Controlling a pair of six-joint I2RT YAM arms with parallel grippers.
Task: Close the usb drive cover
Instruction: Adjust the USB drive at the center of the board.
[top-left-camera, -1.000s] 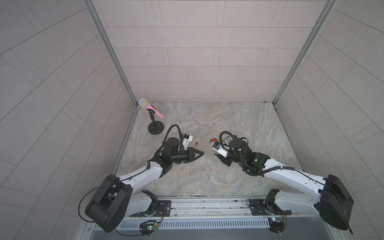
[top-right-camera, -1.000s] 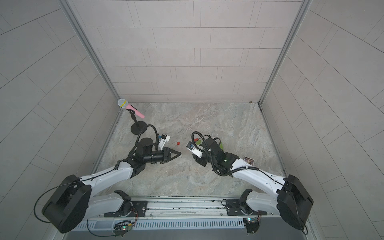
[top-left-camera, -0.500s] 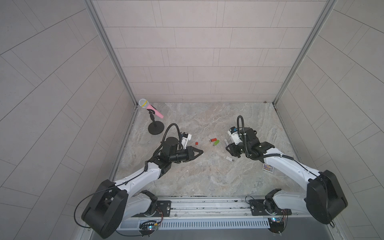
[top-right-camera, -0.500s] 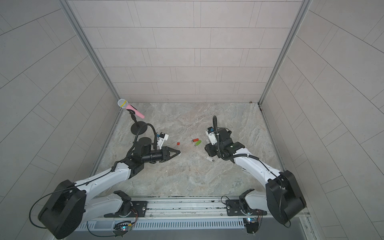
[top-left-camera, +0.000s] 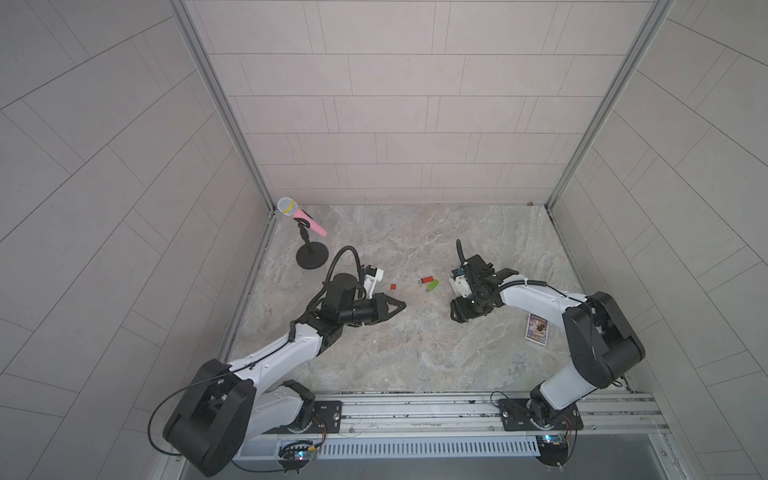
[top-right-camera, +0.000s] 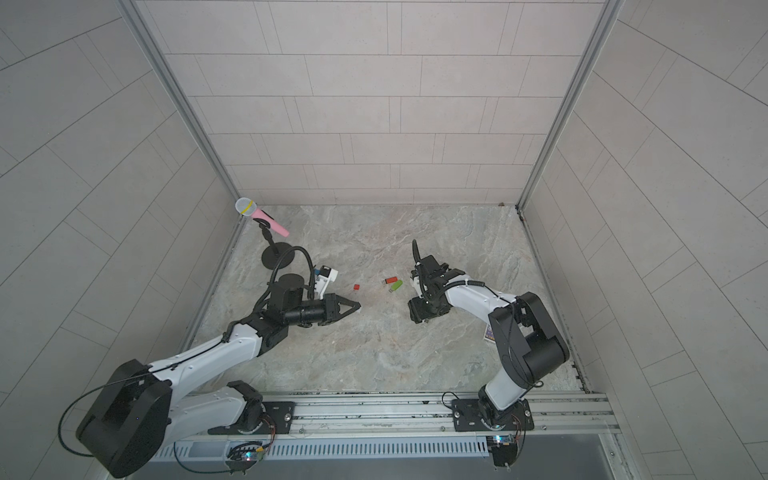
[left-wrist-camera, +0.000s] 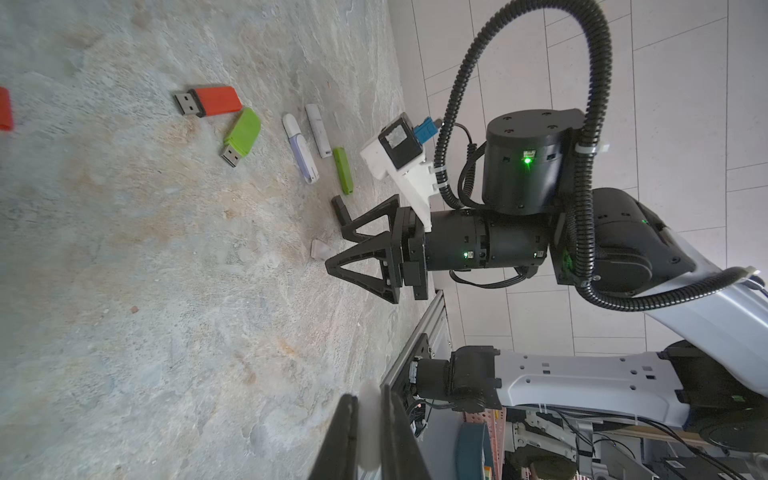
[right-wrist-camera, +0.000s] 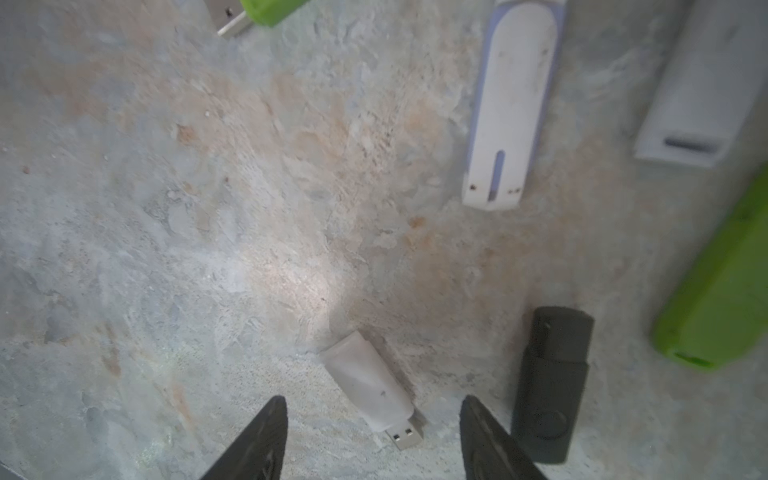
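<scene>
The right fingers are being spread wider over the uncapped white usb drive on the table, readying a pickup, while its likely cover is being pinched by the left fingers.

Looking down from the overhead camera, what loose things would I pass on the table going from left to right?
pink microphone on its stand → small red cap → red USB drive → picture card. The green USB drive overlaps the red one sideways, so it is left out.
</scene>
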